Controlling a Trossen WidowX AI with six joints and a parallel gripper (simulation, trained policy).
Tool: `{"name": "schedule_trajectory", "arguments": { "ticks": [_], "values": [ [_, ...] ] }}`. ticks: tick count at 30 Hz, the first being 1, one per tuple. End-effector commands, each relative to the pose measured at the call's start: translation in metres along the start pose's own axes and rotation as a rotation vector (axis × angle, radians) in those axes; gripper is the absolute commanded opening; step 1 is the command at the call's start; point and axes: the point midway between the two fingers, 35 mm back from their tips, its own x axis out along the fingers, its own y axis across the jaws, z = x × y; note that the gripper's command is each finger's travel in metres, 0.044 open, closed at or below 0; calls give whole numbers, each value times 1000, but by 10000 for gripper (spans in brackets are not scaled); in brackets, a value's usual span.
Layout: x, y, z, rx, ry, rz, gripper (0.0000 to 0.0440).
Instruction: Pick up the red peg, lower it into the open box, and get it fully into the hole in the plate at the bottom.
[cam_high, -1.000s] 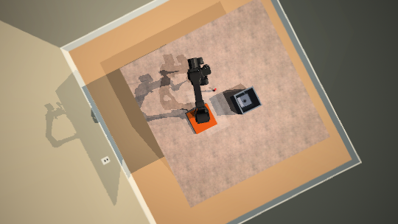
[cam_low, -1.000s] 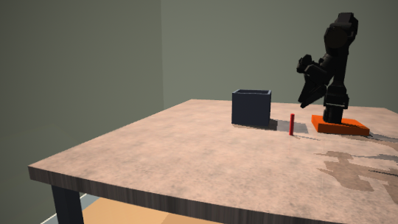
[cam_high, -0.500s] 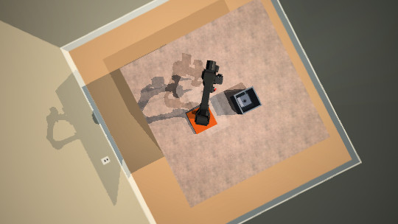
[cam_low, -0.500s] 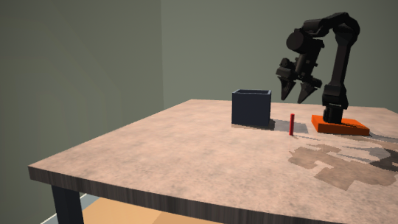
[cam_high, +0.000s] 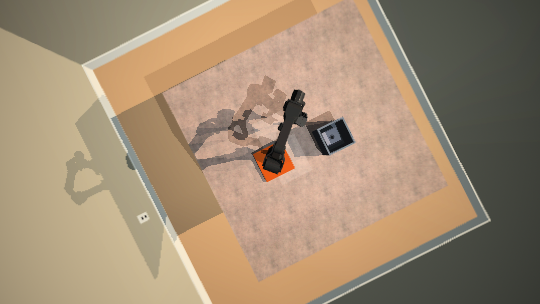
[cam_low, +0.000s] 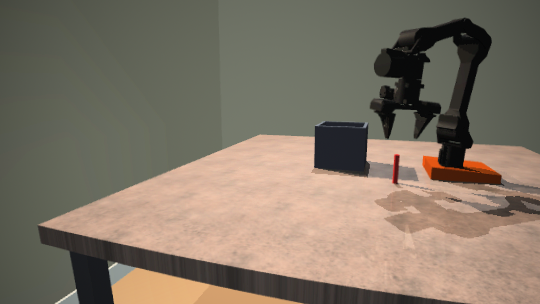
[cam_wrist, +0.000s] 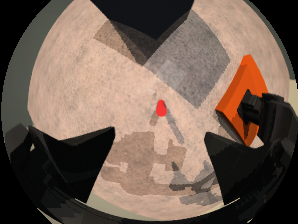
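Clearly upright, red peg (cam_low: 395, 169) (cam_wrist: 161, 108) on tabletop (cam_low: 215, 200) (cam_wrist: 90, 85), long axis vertical; pincer (cam_low: 402, 138) (cam_wrist: 161, 135) spread wide above.

Red peg out of sight in the top view — box (cam_wrist: 145, 15) cut off in the wrist view.

Solid red is shown by the peg (cam_low: 396, 169) (cam_wrist: 161, 108) below the gripper (cam_low: 402, 136) (cam_wrist: 161, 135), which is coloured black. Dark navy is borne by the box (cam_low: 341, 147) (cam_wrist: 142, 15) beyond it; inside, a grey plate (cam_high: 330, 135) is marked by a dark central spot. The tabletop (cam_high: 350, 200) (cam_low: 200, 200) (cam_wrist: 75, 90) beneath is mottled pinkish-beige. The arm's base (cam_high: 286, 170) (cam_low: 467, 175) (cam_wrist: 250, 75) beside the gripper is coloured orange.
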Motion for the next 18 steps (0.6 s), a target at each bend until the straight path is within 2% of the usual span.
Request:
{"name": "schedule_trajectory", "arguments": {
  "ticks": [1,18],
  "values": [
    [7,-9,3,38,15,-39,440],
    [67,-16,5,174,69,-98,439]
  ]
}}
